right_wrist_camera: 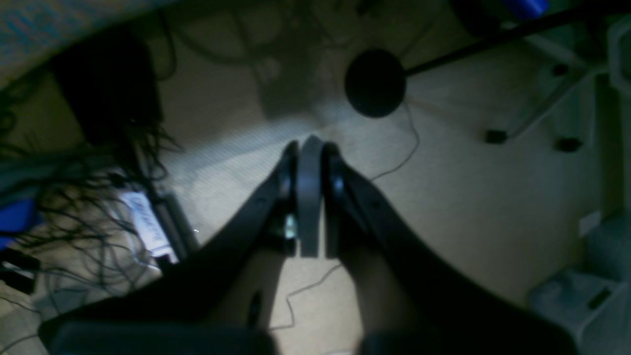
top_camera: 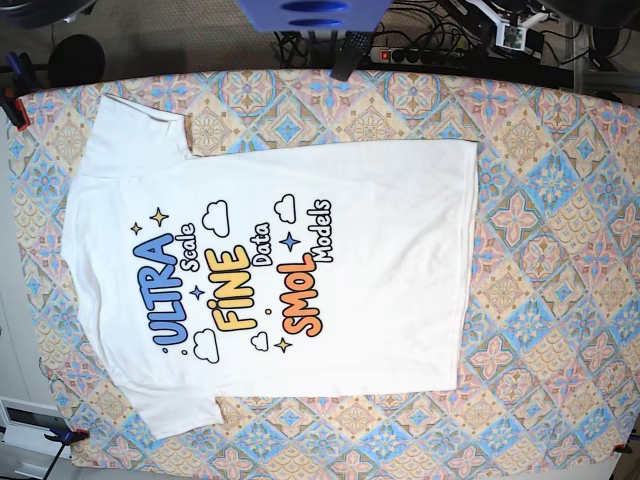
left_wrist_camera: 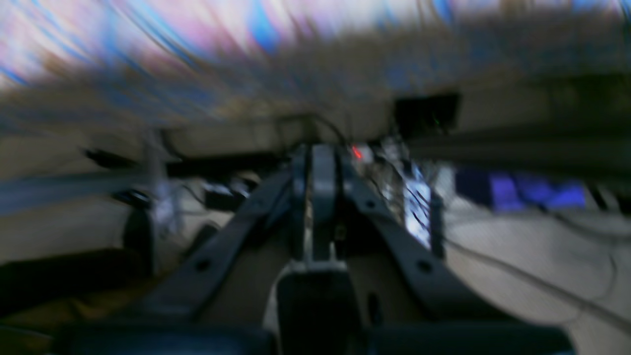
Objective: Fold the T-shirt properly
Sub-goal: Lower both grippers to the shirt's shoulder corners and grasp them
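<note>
Wrist views: both fingers pressed together, empty.

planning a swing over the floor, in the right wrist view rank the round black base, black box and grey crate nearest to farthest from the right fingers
1. round black base, just up-right of the right gripper
2. black box, upper left
3. grey crate, bottom right corner

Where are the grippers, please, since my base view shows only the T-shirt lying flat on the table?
Observer: The right gripper hangs above the floor.
Operator: Is it holding anything?
Observer: No, it is shut and empty.
Operator: And the left one?
Observer: The left gripper also looks shut and empty, though its view is blurred.
</note>
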You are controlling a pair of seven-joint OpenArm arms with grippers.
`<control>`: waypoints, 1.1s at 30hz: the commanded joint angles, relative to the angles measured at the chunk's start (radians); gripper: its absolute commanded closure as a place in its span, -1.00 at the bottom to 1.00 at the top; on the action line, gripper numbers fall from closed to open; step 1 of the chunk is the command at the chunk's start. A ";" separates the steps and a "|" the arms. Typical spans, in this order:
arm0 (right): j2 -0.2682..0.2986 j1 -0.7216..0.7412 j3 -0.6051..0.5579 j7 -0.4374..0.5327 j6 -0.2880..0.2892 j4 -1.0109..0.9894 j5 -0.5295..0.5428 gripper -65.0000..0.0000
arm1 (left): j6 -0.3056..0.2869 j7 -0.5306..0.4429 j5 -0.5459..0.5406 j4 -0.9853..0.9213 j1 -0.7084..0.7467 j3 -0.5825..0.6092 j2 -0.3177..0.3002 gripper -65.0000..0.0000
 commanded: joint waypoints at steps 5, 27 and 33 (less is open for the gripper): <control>0.006 -0.010 0.012 -0.121 -0.002 0.174 0.001 1.00 | 0.003 0.236 -0.047 0.137 -0.101 -0.007 0.000 0.98; 0.002 0.229 0.006 -0.436 -0.002 0.326 0.001 1.00 | 0.003 0.536 -0.543 -0.087 -0.517 -0.073 0.092 0.21; 0.000 0.238 0.004 -0.437 -0.002 0.325 0.001 1.00 | 0.003 0.536 -0.604 -0.178 -0.587 -0.073 0.093 0.21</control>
